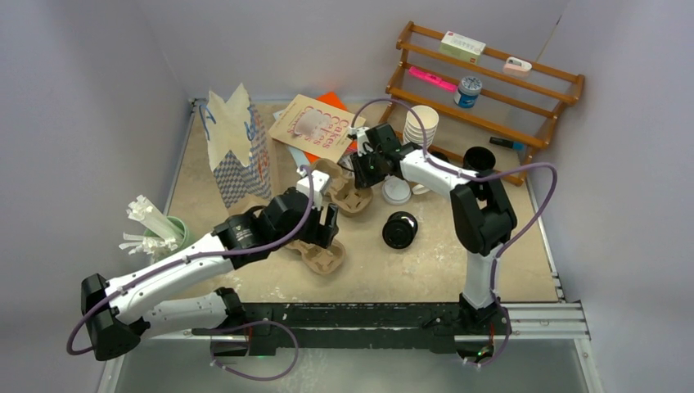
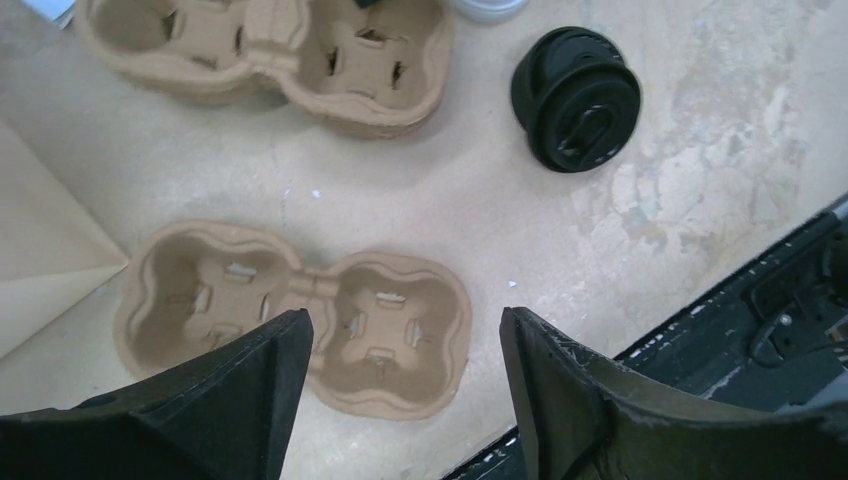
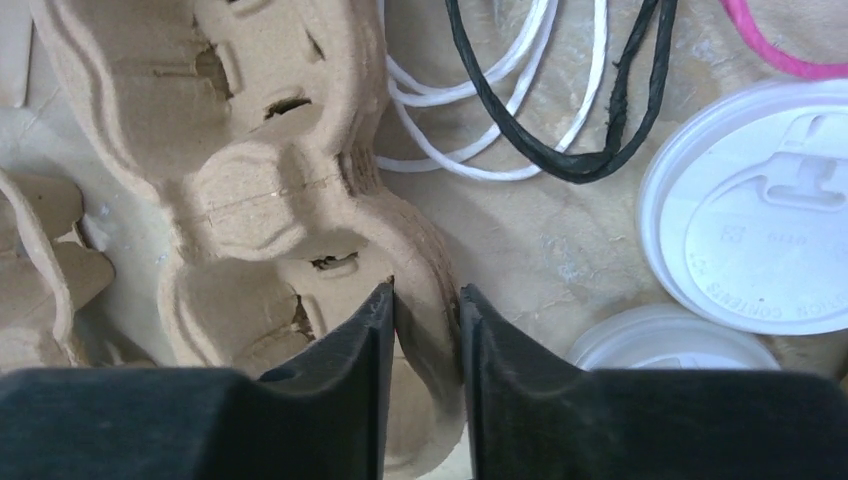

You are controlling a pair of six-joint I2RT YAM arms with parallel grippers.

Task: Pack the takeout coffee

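Nothing packed yet: the black cup (image 1: 399,230) lies on its side mid-table, right of centre, w/ a loose white lid (image 1: 397,191) just behind it, both outside the carriers. Left gripper (image 2: 405,320) gapes wide, holding nothing, above the near carrier (image 2: 300,320); right gripper (image 3: 425,295) pinches the rim of the far carrier (image 3: 260,190). Only legible text is "Cakes" on the book (image 1: 315,127) near the table's back edge; the lid embossing is too small to read.
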